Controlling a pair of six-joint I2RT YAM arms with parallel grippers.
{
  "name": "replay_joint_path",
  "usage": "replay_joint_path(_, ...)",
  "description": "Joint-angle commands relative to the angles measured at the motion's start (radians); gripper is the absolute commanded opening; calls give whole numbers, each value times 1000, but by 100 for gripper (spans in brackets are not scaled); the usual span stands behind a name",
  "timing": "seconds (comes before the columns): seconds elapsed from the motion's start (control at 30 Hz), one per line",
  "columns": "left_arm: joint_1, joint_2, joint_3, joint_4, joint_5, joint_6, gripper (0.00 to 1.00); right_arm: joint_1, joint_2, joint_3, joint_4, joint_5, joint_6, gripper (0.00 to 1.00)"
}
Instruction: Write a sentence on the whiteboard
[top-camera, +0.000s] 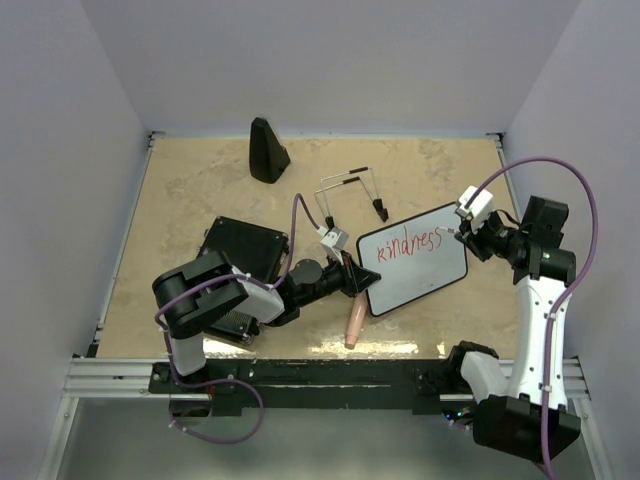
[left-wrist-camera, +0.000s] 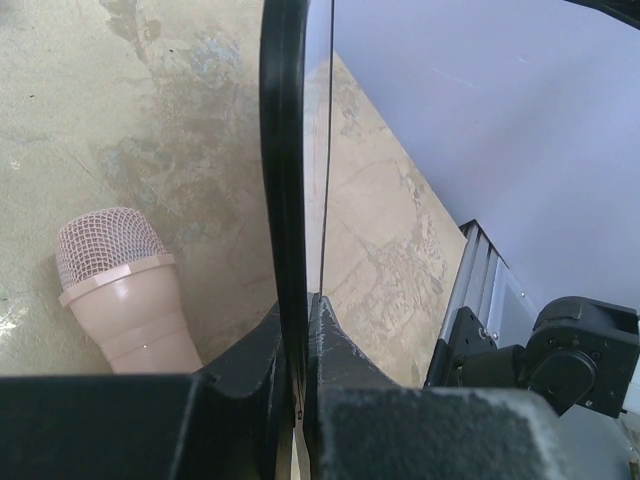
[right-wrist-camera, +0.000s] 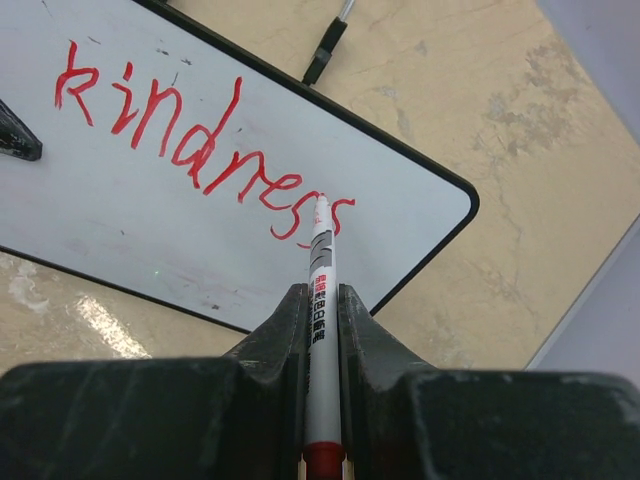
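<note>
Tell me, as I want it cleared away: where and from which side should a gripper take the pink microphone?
Probably the handle of the pink microphone, behind the collar, coming down with jaws across it. It lies flat on the table, and its mesh head is wider and rounded. The whiteboard is close beside it, so sideways approaches look cramped.

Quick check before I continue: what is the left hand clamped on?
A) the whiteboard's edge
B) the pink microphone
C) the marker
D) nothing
A: the left hand is shut on the whiteboard at its framed edge; the pink microphone lies free beside it, and the marker is in the right hand.
</note>
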Motion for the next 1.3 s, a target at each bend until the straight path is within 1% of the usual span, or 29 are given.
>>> replay_joint_path(0.0,-10,-30,22,-54,8,79,0,1,-14,3,-19,-49,30,0)
replay_joint_path(0.27,-10,-41,25,-71,1,102,0,1,-9,-11,14,-44,62,0)
replay_joint_path(0.43,-10,-35,9,-51,-1,96,0,1,-14,-16,32,-55,81,0)
replay_joint_path(0.63,-10,-44,-3,-43,-2,96,0,-11,6,-16,92,-20,130,0)
replay_joint_path(0.83,-10,-26,6,-30,13,87,0,-33,26,9,95,-43,141,0)
replay_joint_path(0.97,-10,-27,6,-30,11,87,0,-31,21,-14,98,-53,144,0)
replay_joint_path(1.1,-10,-32,8,-36,5,84,0,-37,47,-45,184,-11,210,0)
replay_joint_path(1.27,-8,-43,11,-62,-4,93,0,-114,113,10,118,-79,139,0)
